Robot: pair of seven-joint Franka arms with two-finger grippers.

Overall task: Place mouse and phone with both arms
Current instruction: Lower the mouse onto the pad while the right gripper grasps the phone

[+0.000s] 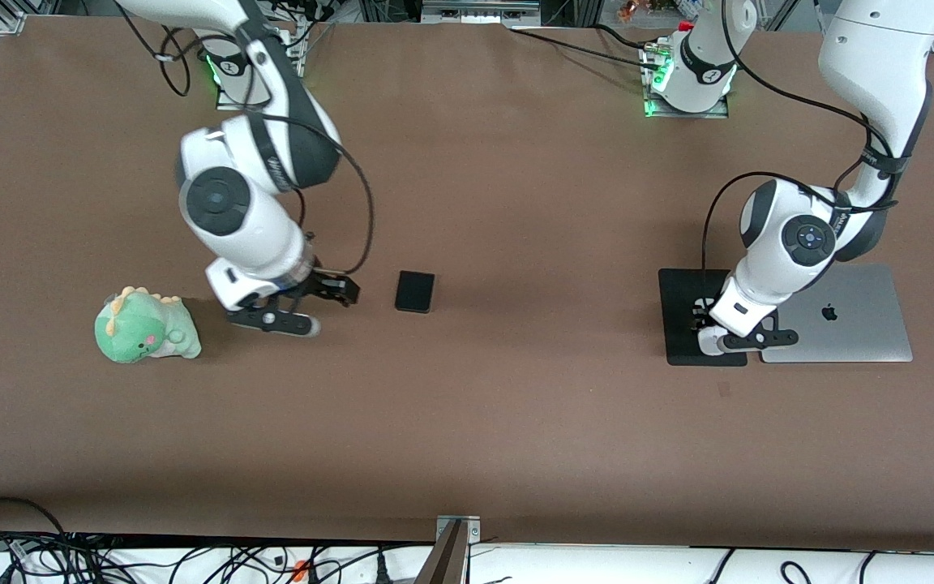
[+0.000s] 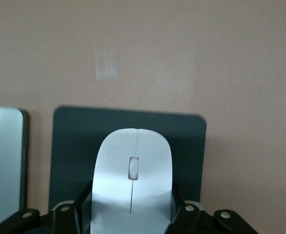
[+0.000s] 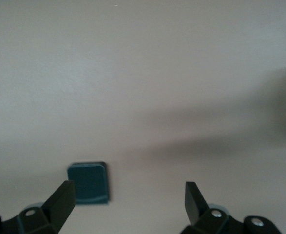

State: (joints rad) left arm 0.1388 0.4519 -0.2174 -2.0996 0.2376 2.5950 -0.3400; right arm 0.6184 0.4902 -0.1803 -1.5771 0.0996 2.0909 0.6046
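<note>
Currently: left end effector (image 2: pixel 131 214) clamped on mouse (image 2: pixel 132 180) over black pad (image 2: pixel 69 146) beside laptop (image 1: pixel 848 320). Right end effector (image 3: pixel 128 200) spread wide, low over counter (image 1: pixel 516 203), beside phone (image 1: pixel 415 291).

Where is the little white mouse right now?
The mouse sits between the left pincer's fingers, over the black pad beside the silver laptop, at the left arm's end of the table.

The brown table (image 1: pixel 516 203) carries phone (image 1: pixel 415 291), dinosaur plush (image 1: pixel 145 326), black pad (image 1: pixel 682 316), laptop (image 1: pixel 848 316).
</note>
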